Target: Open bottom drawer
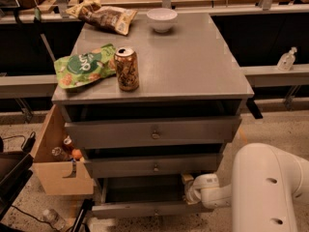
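The bottom drawer [145, 210] is the lowest, slimmest grey front of the cabinet. It stands pulled out, and its dark inside shows behind the front. My gripper [191, 189], on the white arm [265, 187] coming in from the lower right, sits at the drawer's right end, just above the front's top edge. Its tip is partly hidden against the drawer.
Above are the middle drawer [155, 167] and the top drawer [154, 133], both slightly ajar. The cabinet top holds a can [127, 69], a green snack bag [82, 71], a brown chip bag [106, 17] and a white bowl [161, 19]. A cardboard box [53, 173] stands at the left.
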Controlling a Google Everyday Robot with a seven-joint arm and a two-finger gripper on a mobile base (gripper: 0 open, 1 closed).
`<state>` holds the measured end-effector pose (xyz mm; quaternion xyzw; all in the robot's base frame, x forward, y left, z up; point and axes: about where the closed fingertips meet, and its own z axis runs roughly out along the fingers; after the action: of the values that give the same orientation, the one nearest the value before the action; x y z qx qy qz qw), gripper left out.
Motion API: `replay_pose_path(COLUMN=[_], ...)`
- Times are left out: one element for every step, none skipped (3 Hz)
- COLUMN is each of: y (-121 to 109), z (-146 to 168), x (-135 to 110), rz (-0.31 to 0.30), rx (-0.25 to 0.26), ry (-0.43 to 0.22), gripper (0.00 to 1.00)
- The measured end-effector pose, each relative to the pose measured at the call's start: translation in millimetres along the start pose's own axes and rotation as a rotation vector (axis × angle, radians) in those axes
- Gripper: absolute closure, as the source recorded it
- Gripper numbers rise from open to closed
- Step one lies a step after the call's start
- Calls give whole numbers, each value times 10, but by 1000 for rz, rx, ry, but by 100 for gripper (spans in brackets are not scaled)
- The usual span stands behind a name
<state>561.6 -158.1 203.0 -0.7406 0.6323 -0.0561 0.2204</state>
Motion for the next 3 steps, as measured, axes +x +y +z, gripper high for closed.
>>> replay_pose_path(y=[0,0,-17], z=[0,-1,-39], x=[0,-1,-9], rz=[0,0,0], rx=[0,0,0], ry=[0,0,0], gripper=[0,25,48])
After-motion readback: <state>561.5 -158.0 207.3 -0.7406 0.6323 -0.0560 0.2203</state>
